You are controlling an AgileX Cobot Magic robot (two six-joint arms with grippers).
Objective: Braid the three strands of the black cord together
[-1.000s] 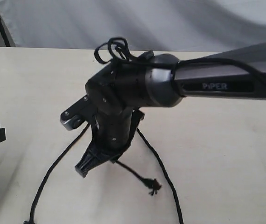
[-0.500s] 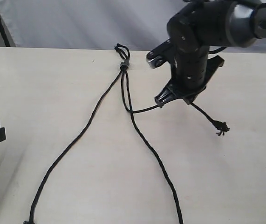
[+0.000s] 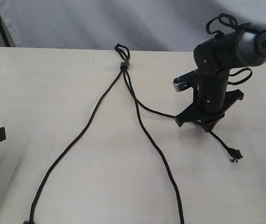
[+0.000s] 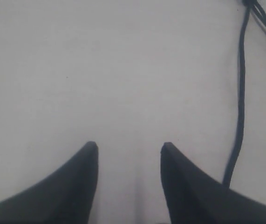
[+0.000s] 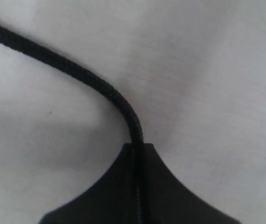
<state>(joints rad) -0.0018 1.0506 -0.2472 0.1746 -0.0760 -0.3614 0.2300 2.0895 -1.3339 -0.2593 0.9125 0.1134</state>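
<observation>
Across the pale counter (image 3: pixel 39 84), the black cord (image 3: pixel 127 81) is being shown spread out, with its knot (image 3: pixel 123 66) lying near the far edge and a small loop (image 3: pixel 120 48) sitting just beyond the knot. From the knot the three strands (image 3: pixel 157 150) are being fanned out toward the near side, unbraided. The first strand (image 3: pixel 72 144) is running down and to the left of the knot, and the second strand (image 3: pixel 167 177) is running almost straight toward the near edge. The third strand (image 3: pixel 153 110) is being drawn off to the right of the knot and is being pinched by the right gripper (image 3: pixel 202 122), whose jaws are being pressed tightly together on it low over the counter. The frayed end (image 3: pixel 235 154) of this strand is trailing past the gripper, farther from the knot. Well to the left of the knot, the left gripper (image 4: pixel 129 148) is being held released, its fingers spread over bare counter with nothing between them, while one strand is passing just beside it.
</observation>
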